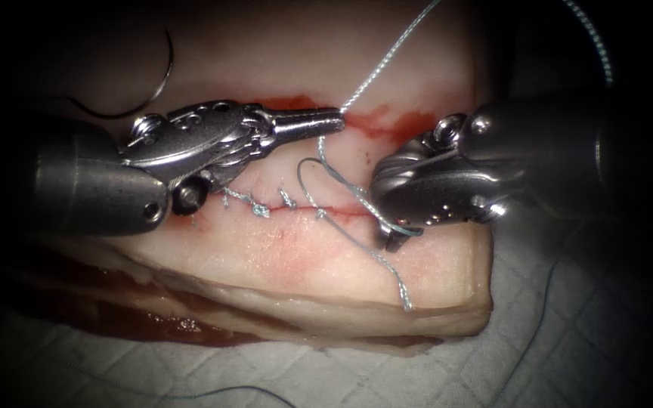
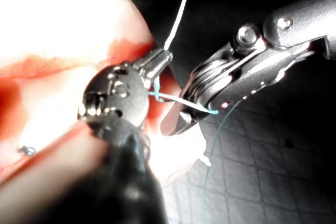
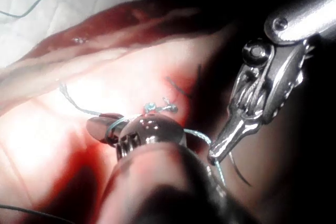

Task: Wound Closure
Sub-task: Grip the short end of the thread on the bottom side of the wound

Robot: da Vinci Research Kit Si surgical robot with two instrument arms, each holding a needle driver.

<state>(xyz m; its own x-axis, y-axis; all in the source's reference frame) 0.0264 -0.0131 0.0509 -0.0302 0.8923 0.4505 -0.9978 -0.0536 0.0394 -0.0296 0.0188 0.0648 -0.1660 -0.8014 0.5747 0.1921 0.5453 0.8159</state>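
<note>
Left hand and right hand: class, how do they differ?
The left hand lies level, pointing right; the right hand tips downward. The left hand grips the thread where it rises; the right hand has it looped over its tip by the right end of the cut. Only the left holds thread. The needle lies free on the tissue.

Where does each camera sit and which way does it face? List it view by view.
Endoscope: above and in front of the tissue, facing the cut; both tools show; the needle lies free on the tissue, upper left.
Left wrist: along the left tool, shut on the thread.
Right wrist: along the right tool, thread across its tip.
Shared: both wrist views show both tools.
</note>
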